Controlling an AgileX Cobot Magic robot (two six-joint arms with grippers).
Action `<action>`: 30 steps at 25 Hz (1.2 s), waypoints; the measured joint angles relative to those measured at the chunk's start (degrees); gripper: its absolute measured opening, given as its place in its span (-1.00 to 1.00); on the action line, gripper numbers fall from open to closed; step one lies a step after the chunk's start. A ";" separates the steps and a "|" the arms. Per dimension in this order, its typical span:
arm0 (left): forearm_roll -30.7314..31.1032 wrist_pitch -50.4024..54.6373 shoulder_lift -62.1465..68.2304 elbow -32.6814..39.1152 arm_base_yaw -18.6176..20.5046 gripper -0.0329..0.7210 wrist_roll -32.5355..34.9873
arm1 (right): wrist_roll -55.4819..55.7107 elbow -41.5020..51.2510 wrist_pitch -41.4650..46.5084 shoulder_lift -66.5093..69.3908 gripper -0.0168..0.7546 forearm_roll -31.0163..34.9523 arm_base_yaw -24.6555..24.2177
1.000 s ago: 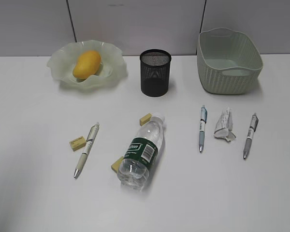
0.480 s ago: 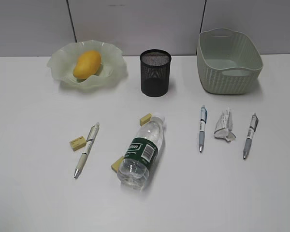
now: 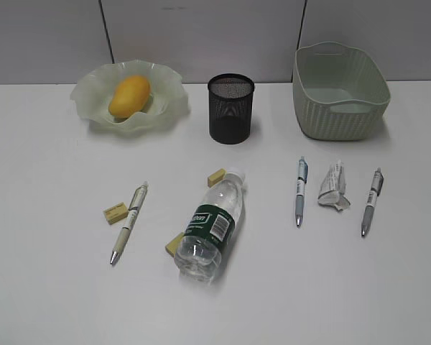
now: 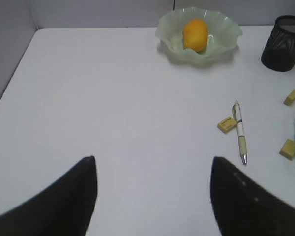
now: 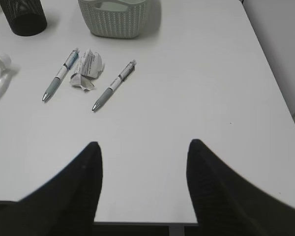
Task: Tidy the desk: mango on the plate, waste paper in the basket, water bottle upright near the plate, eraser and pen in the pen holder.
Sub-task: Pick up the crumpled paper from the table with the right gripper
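On the white desk (image 3: 50, 287) the yellow-orange mango (image 3: 128, 95) lies in the ruffled pale-green plate (image 3: 88, 97) at back left. The black mesh pen holder (image 3: 230, 108) stands mid-back, the deep woven basket (image 3: 339, 90) at back right. The water bottle (image 3: 211, 225) lies on its side in the middle, with three yellow erasers (image 3: 116, 213) around it. One pen (image 3: 128, 222) lies left; two pens (image 3: 300, 190) flank the crumpled waste paper (image 3: 333, 187). Neither gripper shows in the exterior view. My left gripper (image 4: 152, 160) is open above bare desk. My right gripper (image 5: 143, 143) is open over the desk's front edge.
Grey partition panels (image 3: 201, 36) close off the back of the desk. A wall (image 4: 7, 44) borders the left side in the left wrist view. The desk's right edge (image 5: 273, 83) and front edge (image 5: 137, 222) show in the right wrist view.
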 joint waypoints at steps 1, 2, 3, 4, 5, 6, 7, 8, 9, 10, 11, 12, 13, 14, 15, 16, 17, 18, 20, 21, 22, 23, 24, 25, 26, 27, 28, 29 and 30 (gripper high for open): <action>0.29 -0.29 -1.24 0.13 0.00 0.53 0.00 | 0.00 0.00 0.00 0.00 0.19 0.00 0.00; 0.52 -0.42 -2.30 0.40 0.00 0.53 0.00 | 0.00 0.00 0.00 0.00 0.19 0.00 0.00; 0.77 -0.56 -2.64 0.68 0.06 0.53 0.00 | 0.00 0.00 0.00 0.00 0.19 0.00 0.00; 0.99 -0.73 -2.78 0.95 0.31 0.53 0.00 | 0.00 0.00 0.00 0.00 0.19 0.00 0.00; 1.06 -0.97 -2.78 1.43 0.64 0.53 0.00 | 0.00 0.00 0.00 0.00 0.19 0.00 0.00; 1.06 -1.22 -2.82 1.98 1.10 0.53 0.00 | 0.00 0.00 0.00 0.00 0.19 0.00 0.00; 1.06 -1.69 -2.90 2.54 1.59 0.52 0.05 | 0.00 0.00 0.00 0.00 0.19 0.00 0.00; 1.01 -2.08 -2.89 3.31 2.00 0.52 0.05 | 0.00 0.00 0.00 0.00 0.19 0.00 0.00; 0.88 -2.28 -2.89 4.15 2.46 0.51 0.13 | 0.00 0.00 0.00 0.00 0.19 0.00 0.00; 0.65 -2.36 -2.89 5.00 2.86 0.50 0.48 | 0.00 0.00 0.00 0.00 0.19 0.00 0.00; 0.36 -2.30 -2.89 5.64 3.19 0.50 0.97 | 0.00 0.00 0.00 0.00 0.19 0.00 0.00; 0.15 -2.12 -2.89 6.14 3.40 0.50 1.28 | 0.00 0.00 0.00 0.00 0.19 0.00 0.00; 0.02 -2.08 -2.89 6.30 3.52 0.49 1.44 | 0.00 0.00 0.00 0.00 0.19 0.00 0.00; -0.04 -2.08 -2.89 6.43 3.63 0.48 1.56 | 0.00 0.00 0.00 0.00 0.19 0.00 0.00; -0.04 -2.14 -2.89 6.43 3.63 0.47 1.63 | 0.00 0.00 0.00 0.00 0.19 0.00 0.00; -0.09 -2.14 -2.95 6.49 3.63 0.47 1.72 | 0.00 0.00 0.00 0.00 0.19 0.00 0.00; -0.09 -2.14 -2.95 6.49 3.63 0.47 1.77 | 0.00 0.00 0.00 0.00 0.19 0.00 0.00; -0.09 -2.14 -2.95 6.49 3.63 0.47 1.77 | 0.00 0.00 0.00 0.00 0.19 0.00 0.00; -0.09 -2.14 -2.95 6.49 3.63 0.47 1.88 | 0.00 0.00 0.00 0.00 0.19 0.00 0.00; -0.16 -2.14 -2.95 6.49 3.63 0.47 1.88 | 0.00 0.00 0.00 0.00 0.19 0.00 0.00; -0.28 -2.14 -2.95 6.49 3.63 0.47 1.94 | 0.00 0.00 0.00 0.00 0.19 0.00 0.00; -0.61 -2.14 -2.95 6.49 3.63 0.47 1.94 | 0.00 0.00 0.00 0.00 0.19 0.00 0.00; -0.61 -2.14 -2.95 6.49 3.63 0.47 1.94 | 0.00 0.00 0.00 0.00 0.19 0.00 0.00; -0.61 -2.14 -2.95 6.49 3.63 0.46 1.94 | 0.00 0.00 0.00 0.00 0.19 0.00 0.00; -0.61 -2.14 -2.95 6.49 3.63 0.44 1.94 | 0.00 0.00 0.00 0.00 0.19 0.00 0.00; -0.61 -2.14 -2.95 6.49 3.63 0.43 1.94 | 0.00 0.00 0.00 0.00 0.19 0.00 0.00; -0.61 -2.14 -2.95 6.49 3.63 0.42 1.94 | 0.00 0.00 0.00 0.00 0.19 0.00 0.00; -0.61 -2.14 -2.95 6.49 3.63 0.40 1.94 | 0.00 0.00 0.00 0.00 0.19 0.00 0.00; -0.61 -2.14 -2.95 6.49 3.63 0.39 1.94 | 0.00 0.00 0.00 0.00 0.19 0.00 0.00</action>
